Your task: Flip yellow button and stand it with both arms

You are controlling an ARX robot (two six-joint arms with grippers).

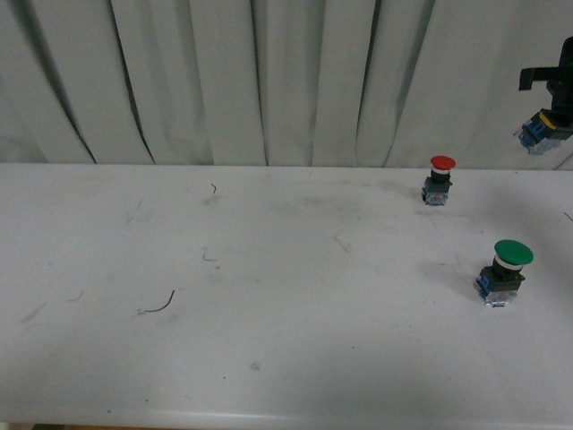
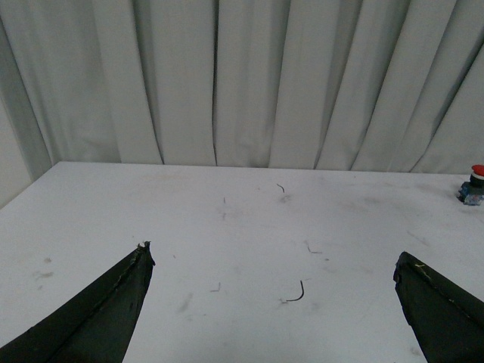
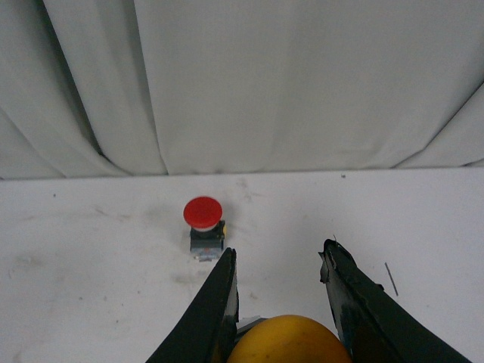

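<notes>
**Yellow button held aloft at the right, left fingers spread empty**

The left gripper (image 2: 272, 255) shows only in its own wrist view, its black fingers (image 2: 106, 318) spread wide over the white table (image 1: 269, 269) with nothing between them. A thin curl of dark wire (image 1: 161, 306) lies left of centre. Further right, the red button (image 1: 440, 179) stands upright near the grey curtain (image 1: 269, 81). The green button (image 1: 506, 269) stands nearer and further right. At the far right edge, the right gripper (image 3: 279, 253) clamps the yellow button (image 3: 287, 340) between its fingers, raised clear of the table.
</notes>
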